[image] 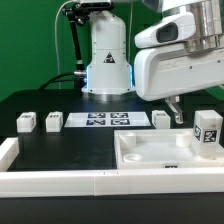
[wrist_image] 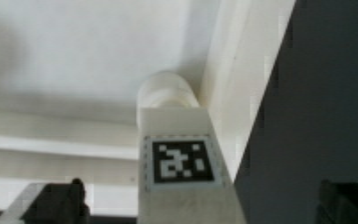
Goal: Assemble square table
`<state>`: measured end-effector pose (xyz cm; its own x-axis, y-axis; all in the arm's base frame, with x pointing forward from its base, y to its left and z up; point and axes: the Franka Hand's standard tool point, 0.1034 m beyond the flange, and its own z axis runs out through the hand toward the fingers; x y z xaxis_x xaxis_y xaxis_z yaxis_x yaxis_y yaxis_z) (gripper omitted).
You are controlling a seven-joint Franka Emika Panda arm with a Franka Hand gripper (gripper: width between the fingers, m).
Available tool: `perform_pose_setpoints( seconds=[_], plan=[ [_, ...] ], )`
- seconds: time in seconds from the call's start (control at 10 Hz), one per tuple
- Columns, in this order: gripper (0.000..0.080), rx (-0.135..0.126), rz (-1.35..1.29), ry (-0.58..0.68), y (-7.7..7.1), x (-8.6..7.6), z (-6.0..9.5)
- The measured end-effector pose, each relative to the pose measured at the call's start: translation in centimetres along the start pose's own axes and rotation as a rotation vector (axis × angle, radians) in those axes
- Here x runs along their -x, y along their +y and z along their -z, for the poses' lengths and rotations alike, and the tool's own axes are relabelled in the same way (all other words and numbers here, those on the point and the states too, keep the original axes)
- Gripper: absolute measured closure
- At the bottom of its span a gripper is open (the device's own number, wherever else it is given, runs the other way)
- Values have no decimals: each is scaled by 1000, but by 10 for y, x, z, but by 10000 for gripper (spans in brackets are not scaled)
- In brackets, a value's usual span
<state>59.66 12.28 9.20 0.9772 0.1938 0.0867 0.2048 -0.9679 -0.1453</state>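
Note:
The square table's white top (image: 150, 150) lies at the exterior view's lower right, rim up. One tagged white leg (image: 207, 130) stands at the top's right end. My gripper (image: 192, 108) hangs just above that leg. In the wrist view the leg (wrist_image: 181, 160) runs between my two dark fingertips (wrist_image: 60, 203), and my gripper (wrist_image: 202, 205) is open with a gap on each side of the leg. Beside the leg shows the pale table top (wrist_image: 69, 90). Three more legs (image: 26, 122) (image: 52, 122) (image: 160, 119) stand in a row on the black table.
The marker board (image: 110, 120) lies flat between the loose legs, in front of the robot's base (image: 107, 60). Long white border rails (image: 50, 182) run along the table's front and at the exterior view's left edge.

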Motion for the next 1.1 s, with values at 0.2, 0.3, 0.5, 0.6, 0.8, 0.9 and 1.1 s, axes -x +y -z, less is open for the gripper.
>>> perform_pose_setpoints(
  seconds=[0.2, 0.3, 0.5, 0.6, 0.8, 0.9, 1.1],
  plan=[
    [150, 3, -1, 12, 1, -1, 0],
    [150, 3, -1, 12, 1, -1, -1],
    [150, 55, -46, -5, 12, 1, -9],
    [150, 81, -63, -3, 15, -1, -11],
    [150, 117, -127, 0, 14, -4, -16],
    [150, 105, -151, -20, 9, -3, -14],
    [150, 95, -165, -23, 7, -6, -12]
  ],
)
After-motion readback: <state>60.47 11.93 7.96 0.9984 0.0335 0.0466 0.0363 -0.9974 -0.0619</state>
